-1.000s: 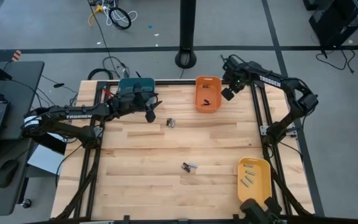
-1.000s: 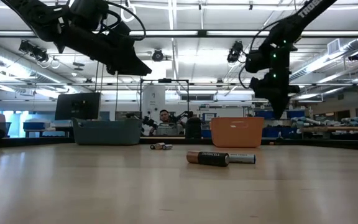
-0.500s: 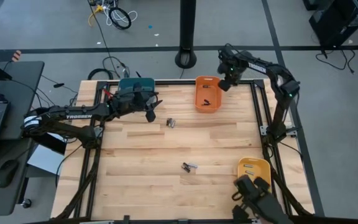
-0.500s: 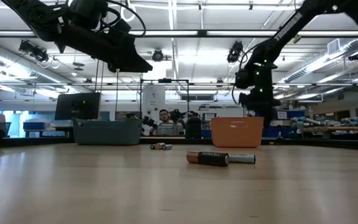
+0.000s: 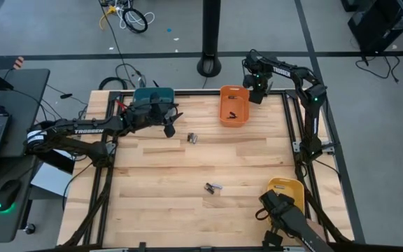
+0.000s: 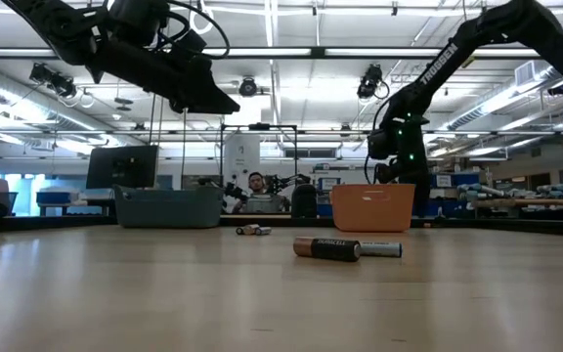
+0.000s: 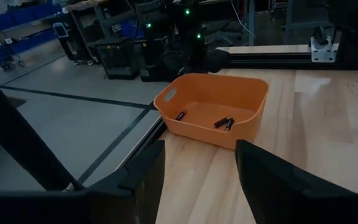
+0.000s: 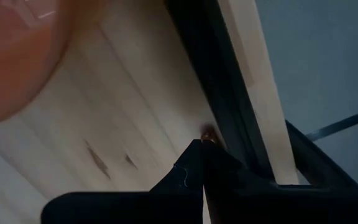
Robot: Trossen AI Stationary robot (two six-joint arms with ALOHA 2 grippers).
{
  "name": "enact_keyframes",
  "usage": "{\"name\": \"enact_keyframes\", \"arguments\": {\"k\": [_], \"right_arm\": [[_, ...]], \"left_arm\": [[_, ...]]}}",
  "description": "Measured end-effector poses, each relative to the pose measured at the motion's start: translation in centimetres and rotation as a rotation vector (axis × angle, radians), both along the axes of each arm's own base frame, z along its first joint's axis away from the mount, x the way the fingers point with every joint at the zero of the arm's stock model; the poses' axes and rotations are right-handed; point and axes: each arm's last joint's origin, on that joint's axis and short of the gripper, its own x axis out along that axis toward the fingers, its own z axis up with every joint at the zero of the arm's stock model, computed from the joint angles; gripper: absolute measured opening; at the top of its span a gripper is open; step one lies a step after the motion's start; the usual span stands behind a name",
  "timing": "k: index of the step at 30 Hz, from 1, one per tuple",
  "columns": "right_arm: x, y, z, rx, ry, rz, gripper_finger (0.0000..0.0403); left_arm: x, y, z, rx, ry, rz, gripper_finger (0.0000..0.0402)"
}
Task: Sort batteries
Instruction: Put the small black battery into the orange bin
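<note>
Two batteries (image 5: 213, 187) lie side by side near the middle of the wooden table (image 5: 152, 210); in the low view they are a dark one (image 6: 326, 248) with a silvery one (image 6: 380, 249) just beside it. A group of batteries (image 5: 192, 138) lies farther back, between the two rear bins. More batteries (image 7: 224, 123) rest on the floor of the orange bin (image 5: 234, 105) at the far edge, and several (image 5: 280, 199) lie in the yellow bin (image 5: 286, 201) near the front right corner. A teal bin (image 5: 147, 98) stands at the far left edge.

The left gripper (image 5: 169, 129) hangs above the table just in front of the teal bin, its jaws apart with nothing between them. The right gripper (image 5: 255, 91) is at the far edge, just to the right of the orange bin, its jaws together; whether anything is pinched between them cannot be told.

A person (image 6: 256, 193) shows in the room behind the table.
</note>
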Motion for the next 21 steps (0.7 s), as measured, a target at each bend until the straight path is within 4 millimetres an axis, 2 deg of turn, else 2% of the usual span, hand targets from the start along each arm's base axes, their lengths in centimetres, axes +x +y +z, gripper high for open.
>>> {"name": "enact_keyframes", "arguments": {"k": [21], "right_arm": [[-2.0, -1.1, -0.1, 0.008, 0.0, -0.014, 0.0009]], "left_arm": [[0.0, 0.0, 0.0, 0.002, -0.001, 0.0, 0.0202]]}}
